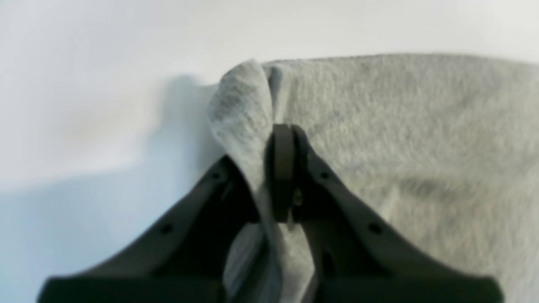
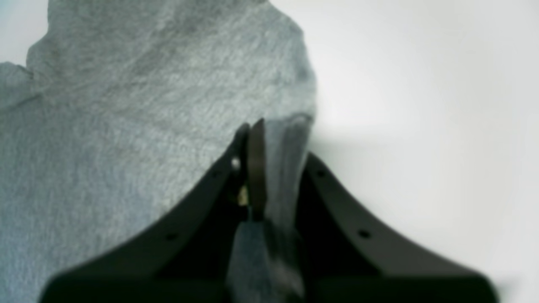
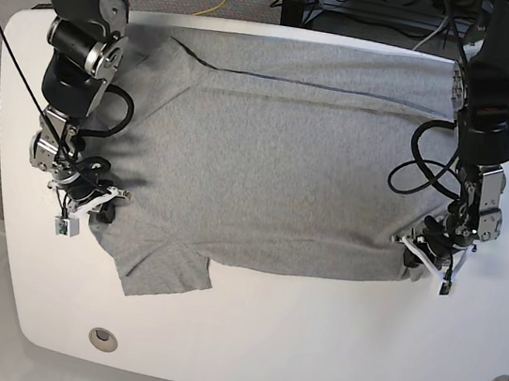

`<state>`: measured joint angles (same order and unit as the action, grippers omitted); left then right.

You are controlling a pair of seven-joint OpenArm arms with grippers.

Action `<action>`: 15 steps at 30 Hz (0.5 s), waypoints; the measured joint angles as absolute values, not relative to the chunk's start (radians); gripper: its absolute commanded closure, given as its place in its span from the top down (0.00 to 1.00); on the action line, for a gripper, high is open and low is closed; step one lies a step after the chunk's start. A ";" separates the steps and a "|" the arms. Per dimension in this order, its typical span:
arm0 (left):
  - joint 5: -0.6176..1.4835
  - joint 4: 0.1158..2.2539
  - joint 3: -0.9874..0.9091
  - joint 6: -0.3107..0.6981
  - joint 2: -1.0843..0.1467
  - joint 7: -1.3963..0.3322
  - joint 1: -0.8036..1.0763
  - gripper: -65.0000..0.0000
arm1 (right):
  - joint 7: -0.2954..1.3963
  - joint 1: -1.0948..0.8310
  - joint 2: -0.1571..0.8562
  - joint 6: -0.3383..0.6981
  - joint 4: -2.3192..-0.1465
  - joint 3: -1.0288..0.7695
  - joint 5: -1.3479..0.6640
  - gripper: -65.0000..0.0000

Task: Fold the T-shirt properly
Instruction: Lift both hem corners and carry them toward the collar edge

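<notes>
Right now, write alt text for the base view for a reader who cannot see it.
A heather-grey T-shirt lies spread across a white table, pinched at both side edges by two black robot arms. The right gripper clamps the edge near a sleeve; the left gripper clamps the opposite edge.

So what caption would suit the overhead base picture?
Two arms pinch opposite side edges of a grey T-shirt spread on a white table.
</notes>
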<state>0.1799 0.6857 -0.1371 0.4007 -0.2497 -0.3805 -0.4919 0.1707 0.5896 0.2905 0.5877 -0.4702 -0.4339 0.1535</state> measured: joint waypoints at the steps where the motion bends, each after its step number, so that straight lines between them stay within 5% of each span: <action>1: 0.178 0.699 -0.137 0.401 -0.250 -0.393 -0.489 0.04 | 0.178 0.592 0.290 0.588 -0.470 -0.434 0.153 0.00; 15: 0.172 0.820 -0.137 0.394 -0.242 -0.499 -0.474 0.04 | 0.392 0.545 0.274 0.585 -0.688 -0.431 0.180 0.00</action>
<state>0.1722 0.8196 -0.1371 0.3939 -0.2420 -0.4992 -0.4736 0.3920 0.5453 0.2741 0.5846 -0.6880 -0.4313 0.1802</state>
